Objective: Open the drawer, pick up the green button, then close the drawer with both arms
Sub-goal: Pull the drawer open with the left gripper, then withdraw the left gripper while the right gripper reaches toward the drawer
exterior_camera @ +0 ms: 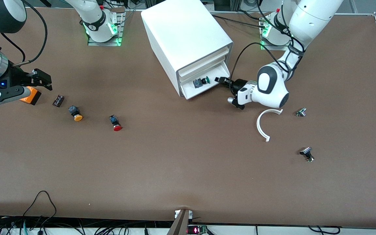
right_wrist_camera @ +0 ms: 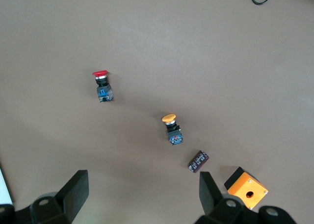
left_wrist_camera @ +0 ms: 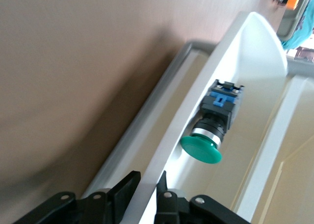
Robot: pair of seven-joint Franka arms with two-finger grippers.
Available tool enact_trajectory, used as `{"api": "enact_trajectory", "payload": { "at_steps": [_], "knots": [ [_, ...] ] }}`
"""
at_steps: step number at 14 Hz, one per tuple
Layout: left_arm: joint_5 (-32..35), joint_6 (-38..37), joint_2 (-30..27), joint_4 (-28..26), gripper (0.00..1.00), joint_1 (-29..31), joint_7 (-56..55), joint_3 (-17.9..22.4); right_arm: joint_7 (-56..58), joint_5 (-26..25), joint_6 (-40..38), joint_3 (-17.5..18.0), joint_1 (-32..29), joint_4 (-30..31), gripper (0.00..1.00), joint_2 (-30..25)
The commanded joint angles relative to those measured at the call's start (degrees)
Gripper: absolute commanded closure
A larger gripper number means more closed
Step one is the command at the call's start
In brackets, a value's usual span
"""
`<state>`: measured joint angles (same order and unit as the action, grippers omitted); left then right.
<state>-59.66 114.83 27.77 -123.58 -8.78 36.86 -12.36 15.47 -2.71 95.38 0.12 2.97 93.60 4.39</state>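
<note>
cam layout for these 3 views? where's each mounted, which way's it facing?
Front view: high across the table, facing both arm bases; shows the white box cabinet, the open lowest drawer, both arms.
Left wrist view: on the left arm, looking along the drawer's rim at the green-capped push button; left gripper jaws shut on that rim.
Right wrist view: on the waiting right arm, looking down at the table; right gripper jaws open.
Shared: front and right wrist views both show the red-capped button and orange-capped button.
</note>
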Motion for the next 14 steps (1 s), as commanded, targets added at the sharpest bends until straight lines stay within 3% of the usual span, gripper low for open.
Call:
{"api": "enact_trajectory", "payload": {
  "at_steps": [1, 2, 4, 6, 11, 14],
  "knots": [
    [4.5, 8.1, 0.9, 3.2, 0.73, -0.6, -2.1, 2.9, -1.2, 0.9, 0.0, -0.1, 0.0, -1.2, 0.0, 0.4],
    [6.6, 8.7, 1.0, 4.5, 0.7, -0.5, -2.0, 3.1, -1.3, 0.9, 0.0, -0.1, 0.0, -1.2, 0.0, 0.4],
    [7.7, 8.7, 0.5, 5.1, 0.52, 0.2, -2.1, 3.1, -1.2, 0.9, 0.0, 0.0, 0.1, -1.2, 0.0, 0.5],
    [6.8, 8.7, -0.4, 5.2, 0.0, 1.3, -2.1, 3.1, -1.2, 0.9, 0.1, 0.0, 0.1, -1.2, 0.0, 0.8],
    [8.6, 8.7, -8.7, 5.5, 0.0, 5.4, -4.7, 3.2, -0.5, 1.2, 2.4, 0.0, 0.6, -1.2, 0.0, 2.3],
    [21.2, 7.8, -16.2, 5.5, 0.0, 8.9, -11.0, 3.1, -0.3, 1.3, 5.0, 0.1, 1.9, -1.1, 0.0, 4.0]
  ]
}}
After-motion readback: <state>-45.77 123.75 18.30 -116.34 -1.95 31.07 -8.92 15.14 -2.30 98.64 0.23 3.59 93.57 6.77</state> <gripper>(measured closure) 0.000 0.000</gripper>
